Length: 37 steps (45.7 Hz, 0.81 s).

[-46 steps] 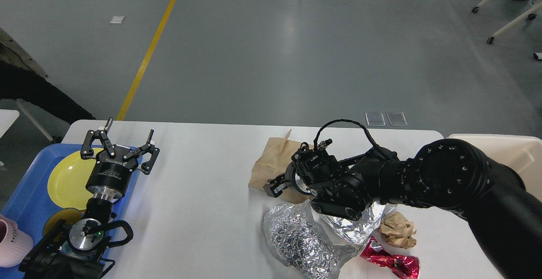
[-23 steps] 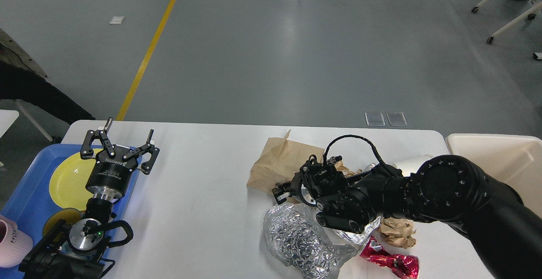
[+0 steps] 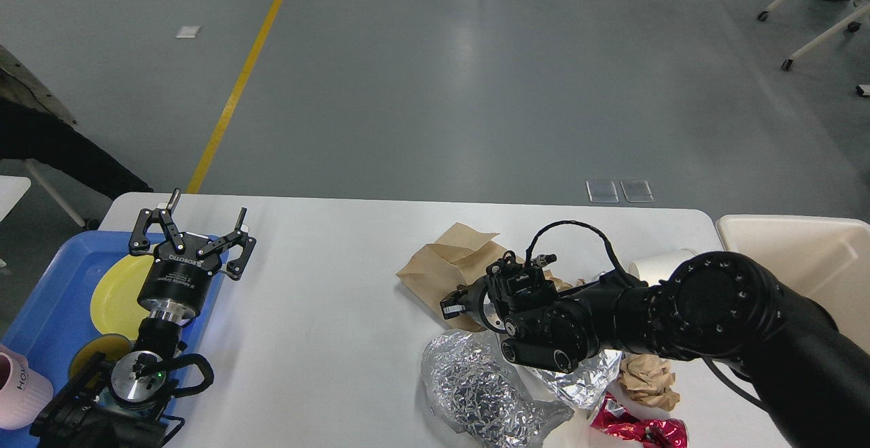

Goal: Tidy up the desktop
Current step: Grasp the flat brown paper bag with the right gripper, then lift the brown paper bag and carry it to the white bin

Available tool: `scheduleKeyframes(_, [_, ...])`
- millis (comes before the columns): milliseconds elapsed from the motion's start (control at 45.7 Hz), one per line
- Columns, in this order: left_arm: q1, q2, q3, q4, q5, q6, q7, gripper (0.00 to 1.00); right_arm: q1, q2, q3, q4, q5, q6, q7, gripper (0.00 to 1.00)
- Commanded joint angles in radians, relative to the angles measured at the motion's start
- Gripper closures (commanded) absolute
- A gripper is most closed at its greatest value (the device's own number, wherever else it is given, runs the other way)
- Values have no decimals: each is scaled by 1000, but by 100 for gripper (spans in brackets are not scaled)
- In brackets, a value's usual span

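Note:
The white desktop holds a litter pile on its right half. A brown paper bag lies bent, its far flap raised. My right gripper sits at the bag's near edge, and its fingers look closed on the paper. In front of it lie a crumpled foil sheet, a second foil piece, a crumpled brown paper ball and a red foil wrapper. My left gripper is open and empty above the right edge of the blue tray.
The blue tray at the left holds a yellow plate, a small yellow bowl and a pink cup. A white paper cup lies behind my right arm. A cream-white bin stands off the table's right end.
My right gripper has moved down and a little right onto the paper bag's near edge. The bag has bent, with its far flap now raised. The left arm has not moved.

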Motion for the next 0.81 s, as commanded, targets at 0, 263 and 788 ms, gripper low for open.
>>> scheduleKeyframes(0, [0,0,0,0,0,0,2,3,1,-1,76,-11,88,4,4,100])
scheduleKeyframes(263, [0,0,1,0,0,0,2,3,91,0,96,-51,266,25,7,100])
scheduleKeyframes(788, [0,0,1,0,0,0,2,3,668,-251,-43,5,679,769,-5,100])
